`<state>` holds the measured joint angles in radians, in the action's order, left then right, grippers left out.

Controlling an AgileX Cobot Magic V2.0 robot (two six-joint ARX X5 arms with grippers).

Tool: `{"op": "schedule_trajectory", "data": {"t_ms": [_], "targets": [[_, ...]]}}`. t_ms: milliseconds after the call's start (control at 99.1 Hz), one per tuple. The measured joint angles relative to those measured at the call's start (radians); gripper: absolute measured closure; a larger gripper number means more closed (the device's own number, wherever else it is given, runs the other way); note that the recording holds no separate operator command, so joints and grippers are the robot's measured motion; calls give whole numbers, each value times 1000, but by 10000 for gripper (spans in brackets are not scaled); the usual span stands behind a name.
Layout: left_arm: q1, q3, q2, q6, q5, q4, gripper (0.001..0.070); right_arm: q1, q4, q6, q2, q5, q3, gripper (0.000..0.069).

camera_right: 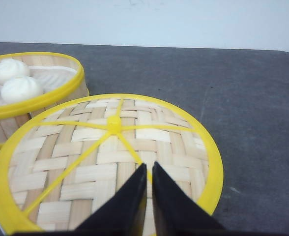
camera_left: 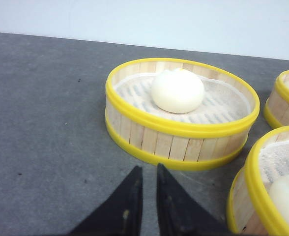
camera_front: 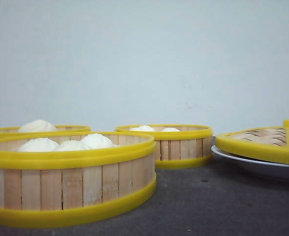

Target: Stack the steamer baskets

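Grey tabletop [camera_front: 223, 206] carries three steamer baskets [camera_front: 71, 172], all apart, buns [camera_front: 71, 143] inside. Left gripper [camera_left: 149, 172] and right gripper [camera_right: 148, 169] hover nearly closed, empty. Baskets look light and stiff; pinch a rim, keep level

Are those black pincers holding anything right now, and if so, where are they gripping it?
Nothing is held. The left gripper hangs nearly closed before a steamer basket; the right gripper hangs nearly closed above the lid.

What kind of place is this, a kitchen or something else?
Probably a lab test bench, not a kitchen: a bare grey table against a blank wall, with steamer baskets of buns, a lid and two black grippers.
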<state>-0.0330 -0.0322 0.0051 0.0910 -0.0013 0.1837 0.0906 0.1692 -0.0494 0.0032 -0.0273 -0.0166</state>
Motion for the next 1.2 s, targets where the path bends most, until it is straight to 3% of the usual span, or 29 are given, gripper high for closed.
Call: {"op": "schedule_trajectory", "data": {"t_ms": [1100,1201], "targets": [[0,0,0,0,0,0,684,0,-1,-1,0,0,0,675],[0,0,0,20,1,0,684,0,-13,-26,0,-9,0,675]]}}
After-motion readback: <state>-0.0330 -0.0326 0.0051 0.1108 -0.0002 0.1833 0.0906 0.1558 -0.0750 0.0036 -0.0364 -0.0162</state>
